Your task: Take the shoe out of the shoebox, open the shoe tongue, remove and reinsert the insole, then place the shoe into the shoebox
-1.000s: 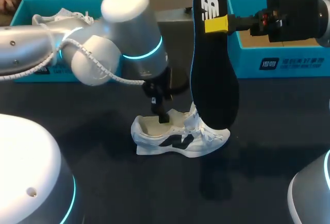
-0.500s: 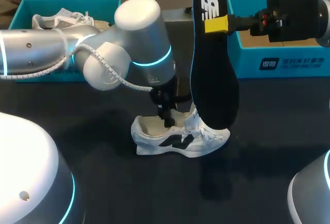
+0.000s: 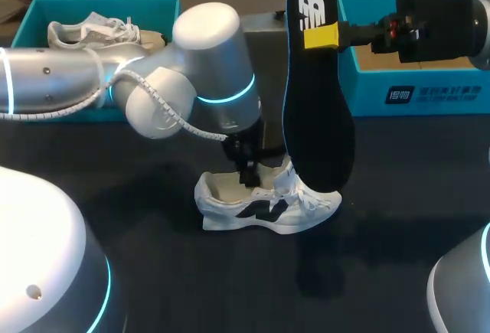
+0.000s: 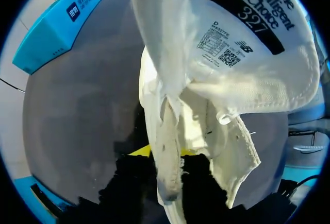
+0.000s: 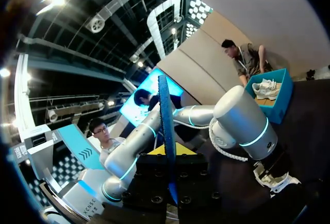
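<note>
A white shoe (image 3: 264,199) with a dark side logo lies on the dark table. My left gripper (image 3: 246,171) is down in its opening. In the left wrist view, my left gripper (image 4: 166,156) is shut on a white strip of the shoe's upper (image 4: 167,131), with the labelled tongue (image 4: 247,44) spread out just ahead. The black insole (image 3: 318,96) hangs upright above the shoe's toe. My right gripper (image 3: 320,36) is shut on its upper part. The right wrist view shows the insole (image 5: 166,121) edge-on in my right gripper (image 5: 169,172).
A teal shoebox (image 3: 99,1) at the back left holds another white shoe (image 3: 92,31). A second teal shoebox (image 3: 436,92) stands at the back right, behind my right arm. White robot bases fill both near corners.
My left arm has shifted right along the shoe's opening and its fingers have closed from wide open onto the shoe's upper. The right arm and the insole have not moved.
</note>
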`<act>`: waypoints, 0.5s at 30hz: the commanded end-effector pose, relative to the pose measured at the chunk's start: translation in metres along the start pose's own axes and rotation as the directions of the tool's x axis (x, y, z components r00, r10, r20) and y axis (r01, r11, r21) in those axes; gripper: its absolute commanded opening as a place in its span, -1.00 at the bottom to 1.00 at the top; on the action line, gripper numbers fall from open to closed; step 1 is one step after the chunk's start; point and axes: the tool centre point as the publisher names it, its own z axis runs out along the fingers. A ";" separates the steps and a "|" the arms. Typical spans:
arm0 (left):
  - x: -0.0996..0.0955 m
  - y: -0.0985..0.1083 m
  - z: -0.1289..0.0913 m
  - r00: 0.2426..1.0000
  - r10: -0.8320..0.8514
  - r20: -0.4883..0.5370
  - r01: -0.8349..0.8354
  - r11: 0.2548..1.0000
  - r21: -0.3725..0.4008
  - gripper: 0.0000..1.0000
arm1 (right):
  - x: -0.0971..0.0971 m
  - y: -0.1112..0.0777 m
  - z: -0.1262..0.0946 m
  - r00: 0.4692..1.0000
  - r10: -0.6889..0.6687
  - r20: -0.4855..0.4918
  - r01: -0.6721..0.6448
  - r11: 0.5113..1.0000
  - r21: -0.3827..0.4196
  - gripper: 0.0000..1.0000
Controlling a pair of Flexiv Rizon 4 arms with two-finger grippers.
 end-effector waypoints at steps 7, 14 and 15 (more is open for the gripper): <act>0.002 0.004 -0.002 0.998 0.009 -0.068 -0.010 1.000 -0.019 -1.00 | -0.001 0.000 0.002 1.000 0.001 0.001 -0.001 1.000 0.001 -1.00; -0.006 0.001 -0.029 0.955 0.113 -0.275 -0.127 0.991 -0.032 -1.00 | -0.001 0.000 0.002 1.000 0.001 0.001 -0.001 1.000 0.001 -1.00; -0.008 0.000 -0.033 0.946 0.124 -0.299 -0.146 0.988 -0.054 -1.00 | -0.001 0.000 0.002 1.000 0.001 0.001 -0.001 1.000 0.001 -1.00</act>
